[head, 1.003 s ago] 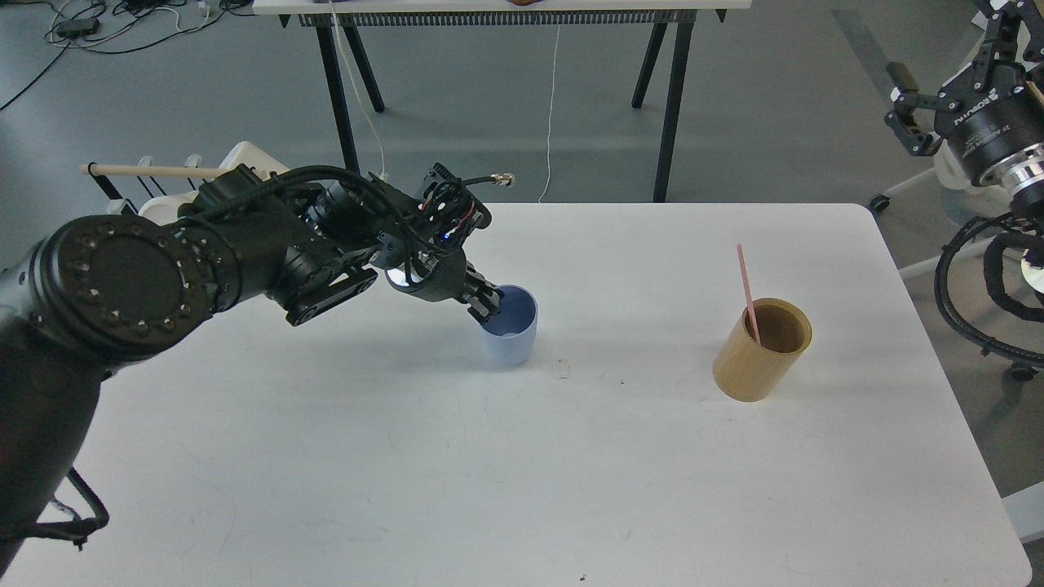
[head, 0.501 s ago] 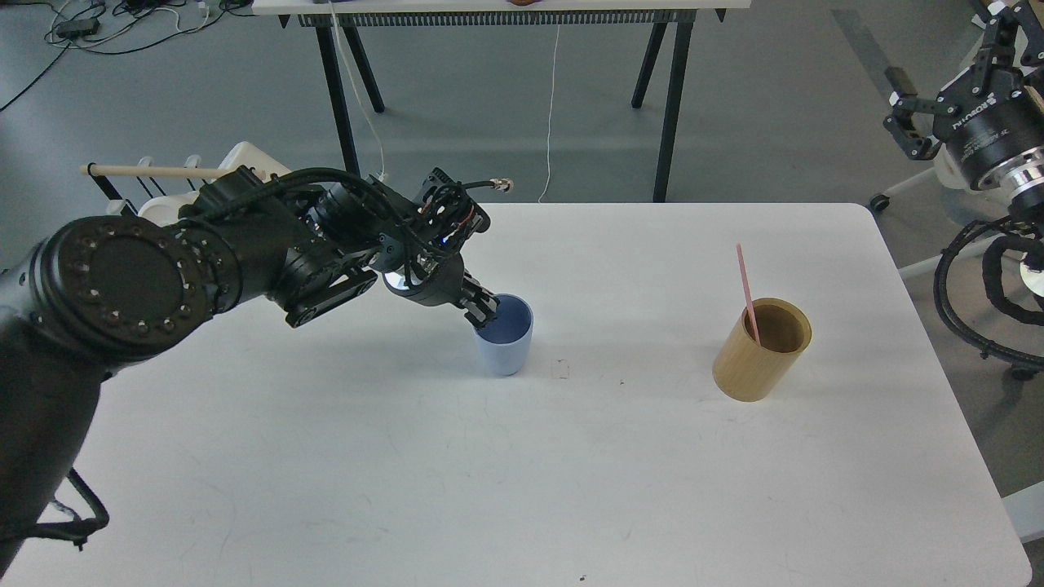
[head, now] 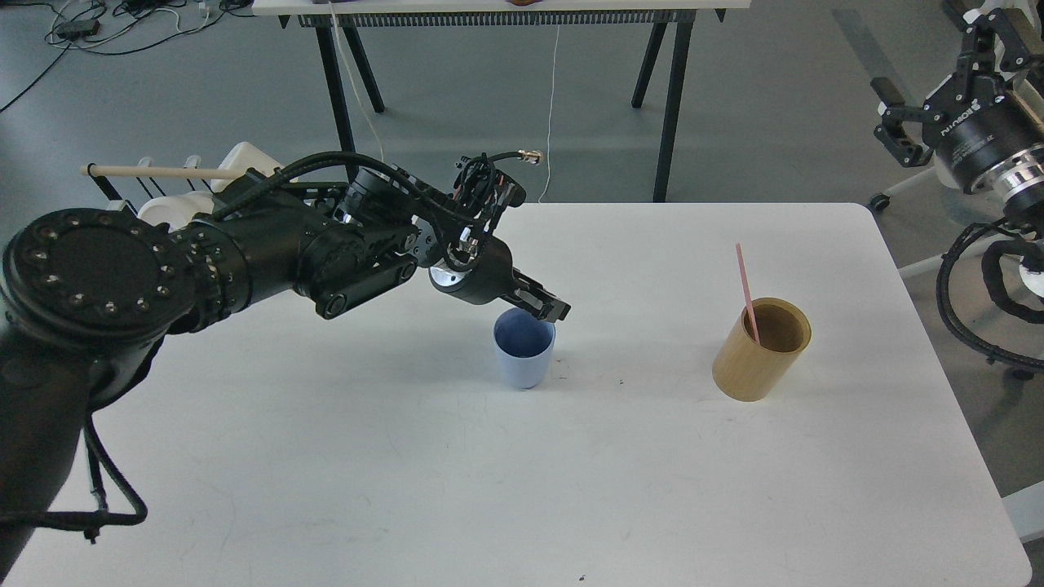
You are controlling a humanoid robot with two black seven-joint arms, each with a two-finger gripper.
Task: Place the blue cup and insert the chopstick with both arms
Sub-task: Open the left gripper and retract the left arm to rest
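Observation:
The blue cup (head: 524, 356) stands upright on the white table (head: 522, 489), a little left of the middle. My left gripper (head: 548, 309) hovers just over the cup's far rim. Its fingers are slightly apart and hold nothing. The pink chopstick (head: 744, 281) leans inside a tan bamboo cylinder (head: 760, 352) on the right of the table. My right gripper (head: 891, 112) is off the table at the upper right, raised, open and empty.
A rack with a pale wooden rod (head: 155, 171) and white mugs (head: 167, 205) sits at the table's far left, behind my left arm. A black-legged table (head: 497, 6) stands on the floor beyond. Cables hang at the right edge (head: 991, 302).
My left gripper let go of the cup's left rim, rose and swung right over the cup. The cup ended a little further right. My right gripper shifted slightly.

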